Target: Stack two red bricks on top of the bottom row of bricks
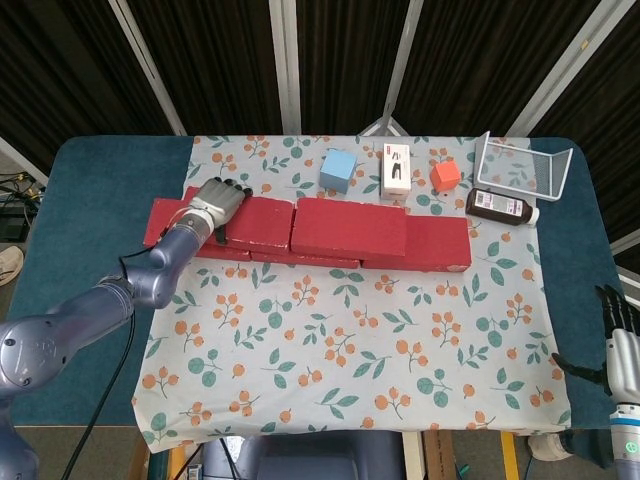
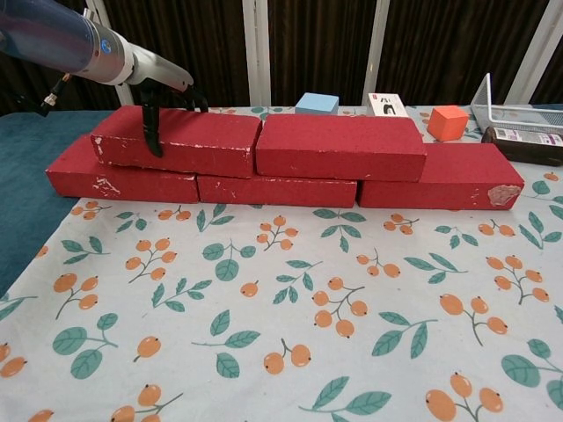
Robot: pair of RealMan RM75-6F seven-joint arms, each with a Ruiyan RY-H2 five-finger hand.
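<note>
Three red bricks form the bottom row [image 1: 440, 246] [image 2: 278, 190] across the floral cloth. Two more red bricks lie on top of it, end to end. The left upper brick [image 1: 260, 222] [image 2: 204, 139] touches the right upper brick [image 1: 350, 228] [image 2: 339, 145]. My left hand [image 1: 214, 204] [image 2: 158, 98] grips the left end of the left upper brick, thumb down its front face and fingers over its top. My right hand [image 1: 620, 345] rests at the table's near right corner, fingers apart and holding nothing.
Behind the bricks stand a blue cube [image 1: 338, 170] [image 2: 317, 103], a white box [image 1: 396, 169], an orange cube [image 1: 445, 176] [image 2: 448, 122], a dark bottle [image 1: 502, 207] lying on its side and a wire basket [image 1: 520, 165].
</note>
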